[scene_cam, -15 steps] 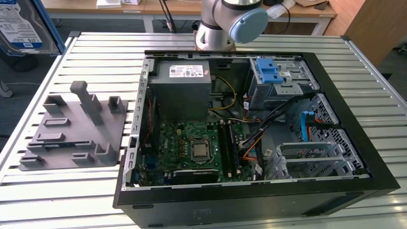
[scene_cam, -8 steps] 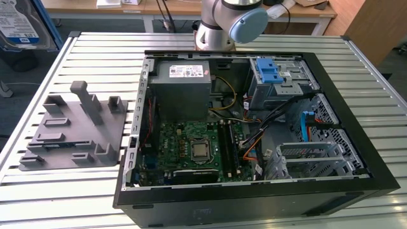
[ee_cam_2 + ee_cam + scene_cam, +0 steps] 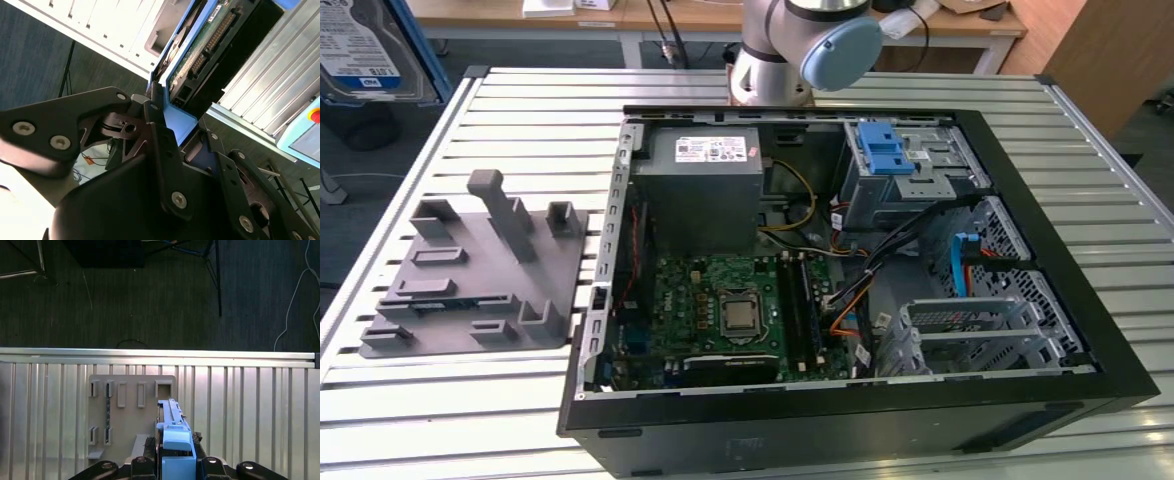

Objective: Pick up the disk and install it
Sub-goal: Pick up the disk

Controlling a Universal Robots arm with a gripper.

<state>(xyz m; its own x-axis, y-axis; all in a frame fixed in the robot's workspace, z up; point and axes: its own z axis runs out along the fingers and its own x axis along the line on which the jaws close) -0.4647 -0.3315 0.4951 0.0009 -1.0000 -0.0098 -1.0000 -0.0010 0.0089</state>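
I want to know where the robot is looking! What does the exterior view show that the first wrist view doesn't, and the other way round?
Exterior view: the open computer with its green circuit board, and the robot arm. First wrist view: the dark floor, and the gripper shut on the blue-framed disk. Both: the grey holder, the metal table and the disk.
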